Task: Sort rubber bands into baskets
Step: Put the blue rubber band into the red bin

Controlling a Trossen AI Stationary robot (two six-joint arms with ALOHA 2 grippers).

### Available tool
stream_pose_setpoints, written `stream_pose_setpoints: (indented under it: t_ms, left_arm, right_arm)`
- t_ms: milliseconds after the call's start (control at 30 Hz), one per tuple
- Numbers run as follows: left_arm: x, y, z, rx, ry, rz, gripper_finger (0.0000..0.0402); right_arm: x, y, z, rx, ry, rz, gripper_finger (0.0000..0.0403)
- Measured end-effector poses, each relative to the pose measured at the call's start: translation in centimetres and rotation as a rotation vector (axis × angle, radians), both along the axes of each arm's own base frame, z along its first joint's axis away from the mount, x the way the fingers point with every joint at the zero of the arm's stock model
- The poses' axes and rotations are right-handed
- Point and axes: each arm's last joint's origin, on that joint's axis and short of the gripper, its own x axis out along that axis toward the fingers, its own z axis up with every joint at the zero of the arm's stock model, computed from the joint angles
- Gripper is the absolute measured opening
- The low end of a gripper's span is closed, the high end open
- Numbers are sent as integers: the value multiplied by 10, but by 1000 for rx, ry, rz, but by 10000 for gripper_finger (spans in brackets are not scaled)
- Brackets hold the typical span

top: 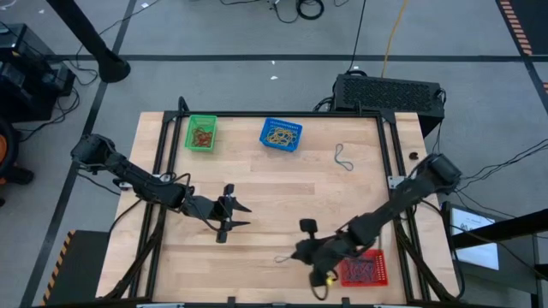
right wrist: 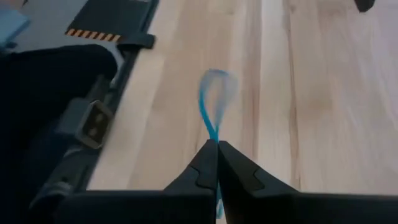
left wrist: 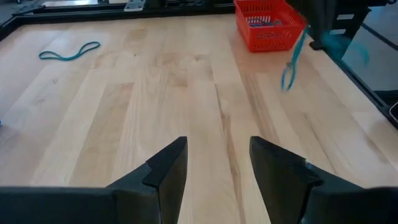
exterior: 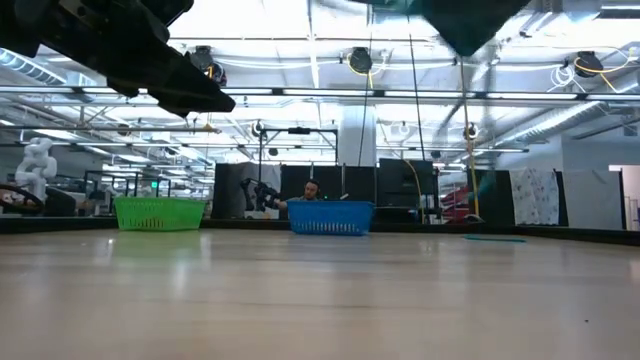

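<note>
With its fingers closed on a blue band (right wrist: 211, 102) lifted off the counter (top: 282, 197) near the red basket (top: 366, 271), the right pincer (right wrist: 217, 144) likely must carry it to the red basket, while the left pincer (left wrist: 217, 163) waits wide

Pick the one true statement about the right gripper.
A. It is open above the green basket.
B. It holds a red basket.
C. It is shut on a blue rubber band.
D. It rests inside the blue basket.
C: in the right wrist view the right gripper is shut, pinching a blue rubber band that loops out beyond its tips.
</note>
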Motion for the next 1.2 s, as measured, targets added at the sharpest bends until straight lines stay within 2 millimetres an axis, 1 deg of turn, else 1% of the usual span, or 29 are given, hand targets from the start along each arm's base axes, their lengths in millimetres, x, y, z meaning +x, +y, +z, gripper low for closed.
stream_pose_setpoints:
  t_ms: [167,267,533,700,933,1067,1200]
  left_arm:
    - [0,0,0,0,3,1,182]
    - [0,0,0,0,2,0,182]
    - [0,0,0,-2,-2,0,182]
    - [0,0,0,-2,-2,0,182]
    - [0,0,0,-1,-2,0,182]
    - [0,0,0,-1,-2,1,182]
    - [0,0,0,-1,-2,1,182]
  right_arm:
    - [-30,8,31,18,-13,56,0]
    - [-48,10,47,53,1,59,0]
    - [-94,0,70,97,101,-63,0]
    - [-115,-8,74,126,202,-151,0]
    - [-135,-10,68,168,377,-279,0]
    - [-142,-6,62,187,444,-348,0]
    - [-145,7,51,203,515,-368,0]
